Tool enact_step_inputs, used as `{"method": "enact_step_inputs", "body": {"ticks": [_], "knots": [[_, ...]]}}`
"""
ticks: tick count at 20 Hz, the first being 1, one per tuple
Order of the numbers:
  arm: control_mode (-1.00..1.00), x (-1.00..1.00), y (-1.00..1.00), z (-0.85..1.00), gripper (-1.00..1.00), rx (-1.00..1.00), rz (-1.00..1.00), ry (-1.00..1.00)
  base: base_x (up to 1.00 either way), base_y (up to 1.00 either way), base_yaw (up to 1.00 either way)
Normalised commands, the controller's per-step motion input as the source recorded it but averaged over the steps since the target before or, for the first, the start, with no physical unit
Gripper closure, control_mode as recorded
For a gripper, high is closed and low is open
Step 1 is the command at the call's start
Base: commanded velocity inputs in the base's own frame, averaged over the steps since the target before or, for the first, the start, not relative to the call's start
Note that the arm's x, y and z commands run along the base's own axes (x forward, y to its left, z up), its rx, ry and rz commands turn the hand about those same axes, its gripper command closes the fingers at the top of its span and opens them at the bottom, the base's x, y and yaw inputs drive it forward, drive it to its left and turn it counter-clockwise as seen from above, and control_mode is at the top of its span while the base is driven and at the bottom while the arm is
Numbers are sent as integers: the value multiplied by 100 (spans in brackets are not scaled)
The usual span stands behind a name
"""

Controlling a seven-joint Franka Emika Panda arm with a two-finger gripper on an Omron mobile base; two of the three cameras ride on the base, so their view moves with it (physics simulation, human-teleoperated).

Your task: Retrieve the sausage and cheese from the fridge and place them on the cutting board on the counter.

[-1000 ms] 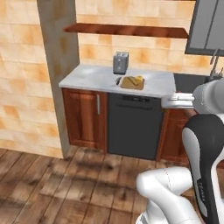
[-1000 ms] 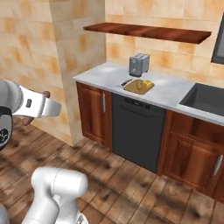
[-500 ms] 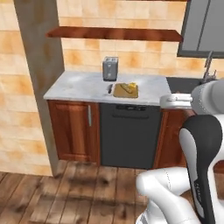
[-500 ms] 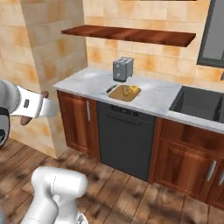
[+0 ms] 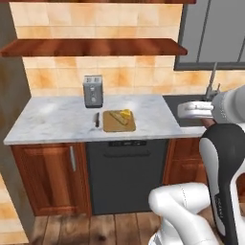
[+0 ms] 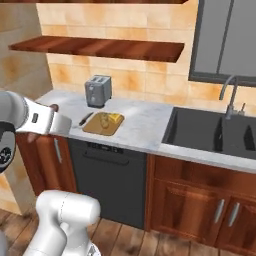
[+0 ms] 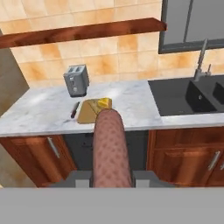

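- Toaster [image 5: 93, 91]: stands upright at the rear of the tabletop [image 5: 52, 122], against the tiled wall, behind and just left of the board. It is clear of the likely approach path from the front.
- Knife [image 7: 75, 109]: dark-handled, lies flat on the stone just beside the left edge of the cutting board [image 5: 116, 122]. In the left base view it runs parallel to that edge. It does not touch the board.
- Cutting board: lies flat on the tabletop above the dark dishwasher front [image 5: 125, 174]. A long bread roll lies diagonally across its middle, so only the near left part appears free for another item.
- Cheese [image 6: 115, 118]: the yellow wedge rests on the board toward its rear right corner. Judged from this position, that half of the task is done.
- Sausage [image 7: 110, 148]: the reddish-brown link extends forward from the tool [image 7: 111, 177] in the hand view, pointing toward the board. It is carried in the air, well short of the tabletop. The fingers sit close against both of its sides, so the tool is clamped on it; the lengthwise hold keeps the free end leading for placement.
- Tool, base views: the hand is raised at about tabletop height in front of the cabinets, to the right in the left base view [image 5: 194, 109].
- Sink [image 6: 215, 132]: dark basin with faucet, right of the board and well apart from it.
- Next step, as a judgement: extend over the board's free area, lower, then release.
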Motion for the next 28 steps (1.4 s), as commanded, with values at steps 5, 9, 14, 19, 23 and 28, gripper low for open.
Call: {"method": "enact_step_inputs", "body": {"ticks": [5, 9, 14, 19, 23, 28], "knots": [[100, 0, 0, 0, 100, 0, 0, 0, 49, 96, -10], [100, 0, 0, 0, 100, 0, 0, 0, 56, 62, -10], [100, 0, 0, 0, 100, 0, 0, 0, 80, 13, -13], [100, 0, 0, 0, 100, 0, 0, 0, 78, 0, -14], [100, 0, 0, 0, 100, 0, 0, 0, 74, 0, -13], [100, 0, 0, 0, 100, 0, 0, 0, 35, 0, -7]]}}
